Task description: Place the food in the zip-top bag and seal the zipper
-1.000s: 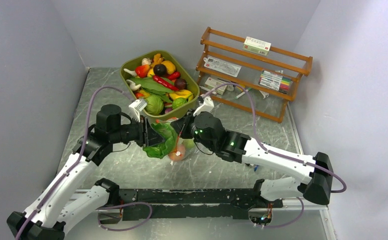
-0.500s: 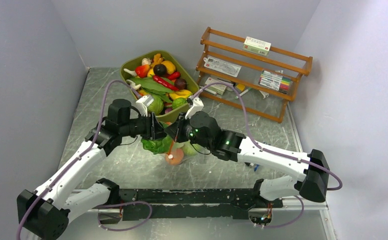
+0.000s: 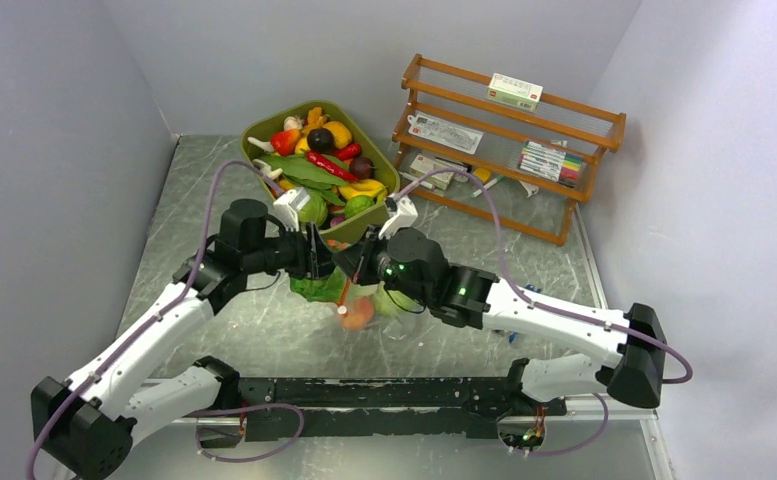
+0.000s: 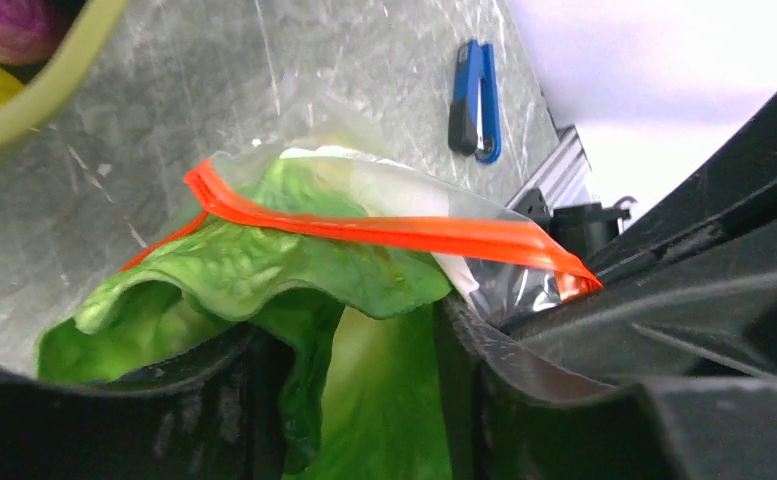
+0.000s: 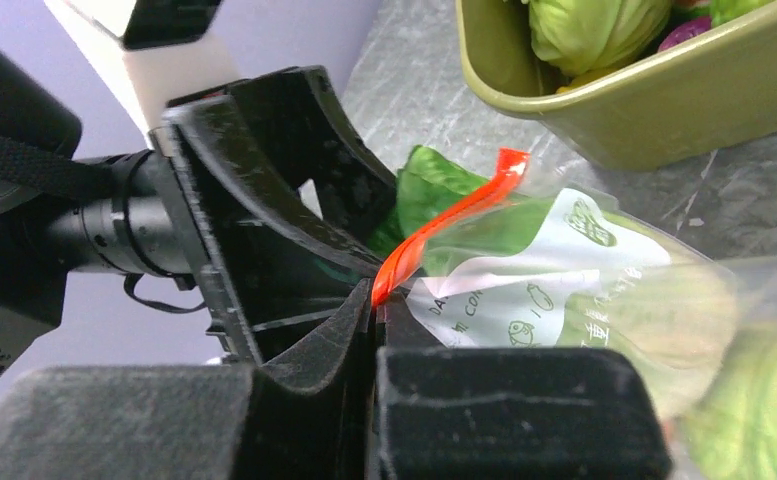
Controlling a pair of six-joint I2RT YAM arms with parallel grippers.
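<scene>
My right gripper (image 5: 376,330) is closed tight on one end of the zipper (image 4: 384,232), and the orange-red strip runs out from between its fingers. It holds the clear bag (image 5: 524,290) up by its mouth, just in front of the olive-green tub (image 5: 664,110). My left gripper (image 4: 354,340) faces it from the other side, almost touching. Its jaws stand partly apart with the lettuce (image 4: 254,270) lying between them, but I cannot tell whether they press on the leaf or only flank it. The far end of the leaf is tucked under the orange-red strip and into the bag's open mouth, while the near part is bunched between my fingers, outside the bag. The mouth is unsealed, its two lips spread around the leaf. Lower in the bag sits a peach (image 3: 356,315), with a pale green cabbage (image 3: 396,300) beside it on the right, behind the white label. From above, the bag hangs below both grippers near the middle of the tabletop (image 4: 264,80); whether its bottom rests on the surface I cannot tell. The tub behind it is piled with more toy fruit and vegetables. A blue-handled clip (image 4: 474,100) lies on the tabletop beyond the bag, well apart from it, and a wooden rack (image 3: 564,110) stands at the back right.
</scene>
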